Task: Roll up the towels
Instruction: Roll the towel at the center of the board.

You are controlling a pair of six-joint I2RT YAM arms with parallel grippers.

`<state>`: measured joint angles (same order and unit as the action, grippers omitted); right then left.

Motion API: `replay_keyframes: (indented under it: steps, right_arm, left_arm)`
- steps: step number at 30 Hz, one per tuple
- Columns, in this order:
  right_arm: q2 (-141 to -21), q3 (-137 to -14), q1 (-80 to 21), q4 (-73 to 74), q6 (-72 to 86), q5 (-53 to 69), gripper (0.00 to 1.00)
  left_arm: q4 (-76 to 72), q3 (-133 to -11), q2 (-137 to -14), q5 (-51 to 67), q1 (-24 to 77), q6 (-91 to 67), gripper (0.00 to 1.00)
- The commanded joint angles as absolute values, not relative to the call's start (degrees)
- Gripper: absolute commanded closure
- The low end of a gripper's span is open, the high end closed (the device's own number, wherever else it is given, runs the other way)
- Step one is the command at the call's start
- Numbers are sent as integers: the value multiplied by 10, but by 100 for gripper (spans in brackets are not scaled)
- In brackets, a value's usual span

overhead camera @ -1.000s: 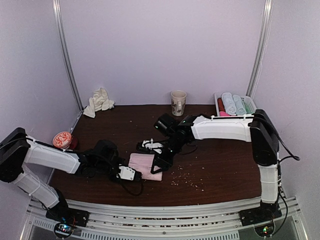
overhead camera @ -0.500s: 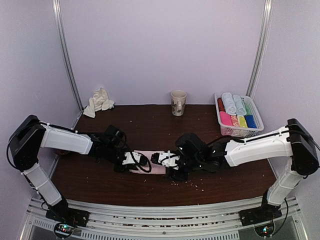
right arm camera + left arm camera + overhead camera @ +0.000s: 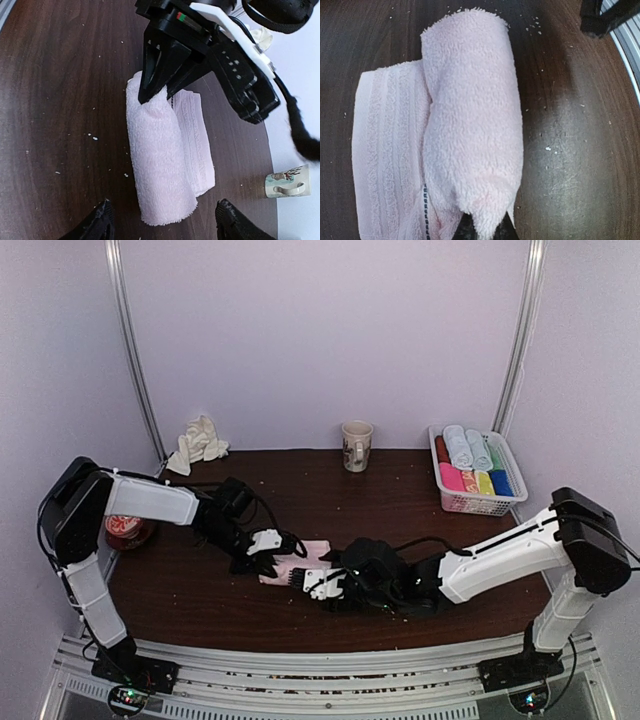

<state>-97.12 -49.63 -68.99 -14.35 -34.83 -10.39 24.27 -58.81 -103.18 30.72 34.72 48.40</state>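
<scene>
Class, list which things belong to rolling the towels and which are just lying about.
Job: pale pink towel, half rolled; left tool, pinching the pink one; right tool, open.
Lying about: mug; basket of rolled towels; red tub; cream-white fabric, crumpled.

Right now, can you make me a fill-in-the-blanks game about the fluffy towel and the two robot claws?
1. The half-rolled towel is pale ____.
2. The left gripper pinches the ____ by one end.
3. The right gripper is wide ____ and holds nothing.

Missing words: pink, towel, open.
</scene>
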Motion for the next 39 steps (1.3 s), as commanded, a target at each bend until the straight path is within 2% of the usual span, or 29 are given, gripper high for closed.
replay_keyframes:
  steps: [1, 13, 19, 34, 39]
  right_arm:
    - [-1025, -537, -710, -171, -388, -177, 30]
    - [-1146, -628, -705, -146, -415, -242, 29]
    - [-1168, -644, -688, -138, -408, -227, 35]
    - [-1211, -719, -664, -3, -378, -162, 77]
    - [-1215, -728, -662, 21, -366, -144, 85]
  left_arm:
    - [327, -613, -1091, 304, 330, 473, 100]
    - [410, -693, -1169, 348, 299, 492, 100]
    - [438, -715, -1195, 351, 293, 500, 100]
    - [467, -742, -1214, 355, 280, 515, 96]
    - [466, -748, -1205, 357, 275, 514, 77]
